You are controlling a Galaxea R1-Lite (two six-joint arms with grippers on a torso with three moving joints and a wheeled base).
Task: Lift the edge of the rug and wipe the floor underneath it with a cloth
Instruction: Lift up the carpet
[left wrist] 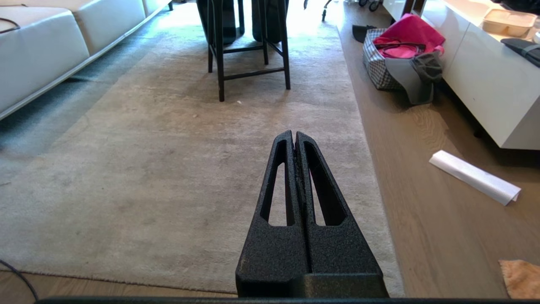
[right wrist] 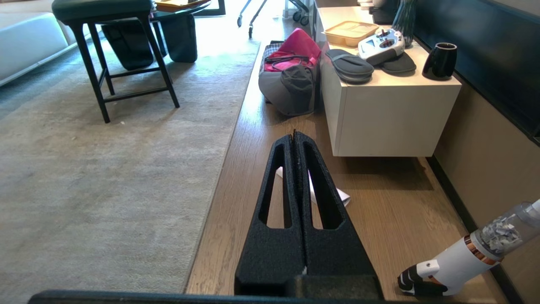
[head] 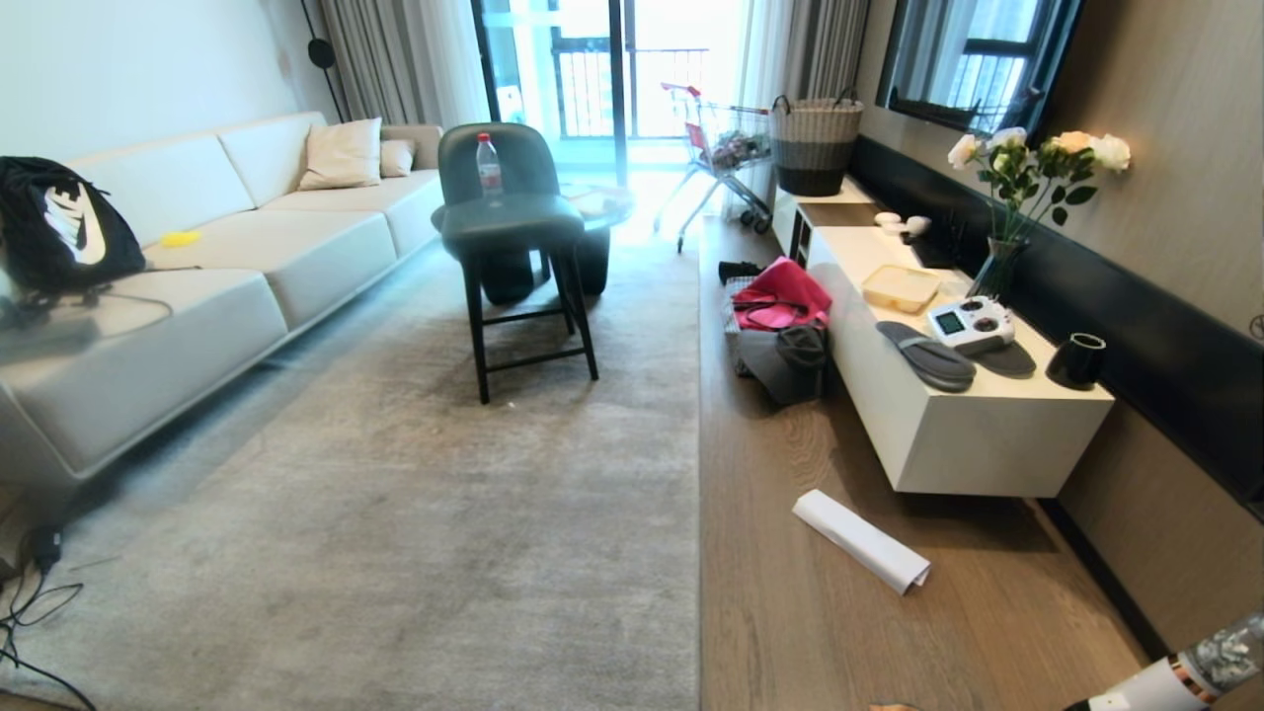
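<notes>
Rug flat, cloth waiting, both arms idle.

The rug (head: 395, 513) lies flat, its long right edge running straight ahead along bare floor (head: 790, 612). The cloth (left wrist: 521, 276) sits on that floor, beside the edge, nearer the right gripper (right wrist: 294, 136). That one and the left gripper (left wrist: 294, 135) are both closed, empty, touching nothing.

High head view; low forward wrist views
</notes>
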